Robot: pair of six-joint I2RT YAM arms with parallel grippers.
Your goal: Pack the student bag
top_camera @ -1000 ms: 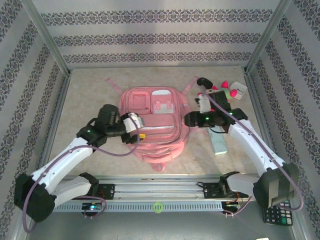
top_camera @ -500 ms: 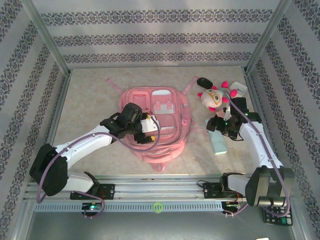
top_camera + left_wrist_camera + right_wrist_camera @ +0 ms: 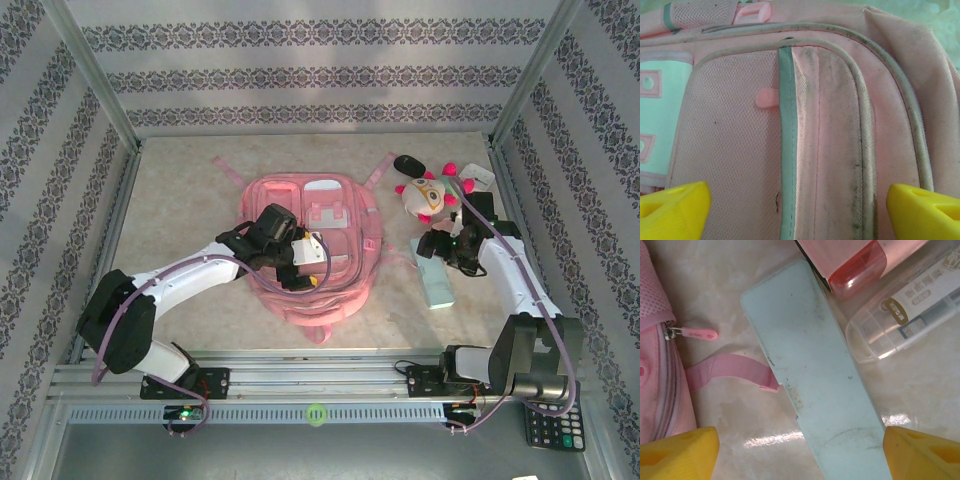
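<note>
The pink student bag (image 3: 310,240) lies flat mid-table with its front pockets up. My left gripper (image 3: 316,257) hovers open over the lower front pocket. In the left wrist view its yellow fingertips (image 3: 673,210) straddle the pocket's teal trim (image 3: 786,145), with pink fabric (image 3: 830,125) and a pink zipper pull (image 3: 765,97) below. My right gripper (image 3: 438,250) is open above a pale green flat case (image 3: 437,285) to the right of the bag. The right wrist view has that case (image 3: 820,385) running between the fingertips (image 3: 922,452), touching neither.
A plush toy (image 3: 426,197) with pink tips, a black object (image 3: 405,163) and a white item (image 3: 481,180) sit at the back right. A clear box (image 3: 905,315) and a pink-red box (image 3: 855,260) lie beside the case. A bag strap (image 3: 730,371) rests on the table. A calculator (image 3: 555,430) is near right.
My left gripper has moved right, further over the bag's front pocket. The right arm swung away from the bag's side and now hangs over the pale green case, uncovering the plush toy.
</note>
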